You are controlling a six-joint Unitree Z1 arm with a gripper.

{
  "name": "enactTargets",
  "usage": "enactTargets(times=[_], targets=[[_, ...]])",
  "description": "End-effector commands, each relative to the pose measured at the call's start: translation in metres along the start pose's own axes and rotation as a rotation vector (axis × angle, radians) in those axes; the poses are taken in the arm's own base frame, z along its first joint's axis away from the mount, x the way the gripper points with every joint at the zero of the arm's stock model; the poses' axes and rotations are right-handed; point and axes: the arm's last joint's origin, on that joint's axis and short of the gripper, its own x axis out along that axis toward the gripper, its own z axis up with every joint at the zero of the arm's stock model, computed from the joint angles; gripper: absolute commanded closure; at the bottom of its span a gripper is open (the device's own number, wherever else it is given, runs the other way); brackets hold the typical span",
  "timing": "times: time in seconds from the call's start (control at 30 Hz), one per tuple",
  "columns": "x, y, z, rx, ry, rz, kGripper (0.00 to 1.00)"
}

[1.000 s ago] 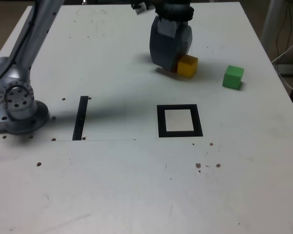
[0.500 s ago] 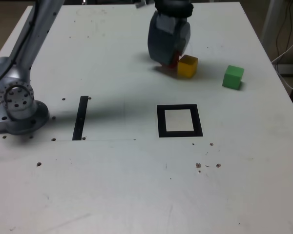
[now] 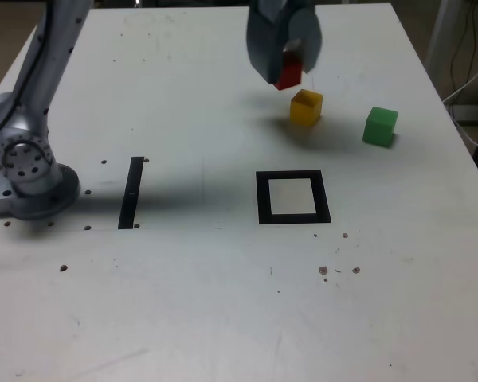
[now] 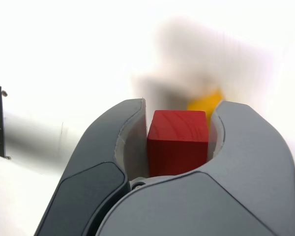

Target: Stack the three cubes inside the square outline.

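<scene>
Table [image 3: 223,318] first: you have a pale, lightly speckled top filling most of the exterior view. Your arm's round grey base [image 3: 28,171] sits at the exterior view's left edge, and the arm reaches across to the far side of the table. There your hand [image 3: 285,60] hangs above the table, clamped on the red cube [image 3: 289,73]; the wrist view shows the red cube [image 4: 178,141] seated between the two grey jaws, one jaw pressed against each side. The cube is off the table, with its shadow falling beside the yellow cube.

Nearer the camera, you see the square outline [image 3: 293,217], a thick black border around a pale centre, with nothing inside it. A narrow black strip [image 3: 131,192] lies well to the exterior view's left of it, close to the arm's base.

The green cube [image 3: 380,126] rests on the table toward the exterior view's right edge, beyond the outline. The yellow cube [image 3: 306,107] rests between it and your hand, just below the raised red cube in that view and apart from it. In the wrist view the yellow cube [image 4: 206,103] is only a blur behind the red one.
</scene>
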Motion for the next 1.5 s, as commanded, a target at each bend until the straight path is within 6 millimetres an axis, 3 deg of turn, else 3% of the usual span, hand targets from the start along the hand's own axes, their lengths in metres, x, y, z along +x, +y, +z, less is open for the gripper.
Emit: enactTargets(times=[0.0,0.3,0.63,1.47], targets=[[-0.006,-0.024,-0.010,0.085,-0.005,0.009,0.70],[0.004,-0.100,-0.046,0.285,0.029,0.030,0.70],[0.034,-0.144,-0.060,0.392,0.024,0.023,0.70],[0.069,-0.156,-0.066,0.424,-0.016,-0.009,0.69]])
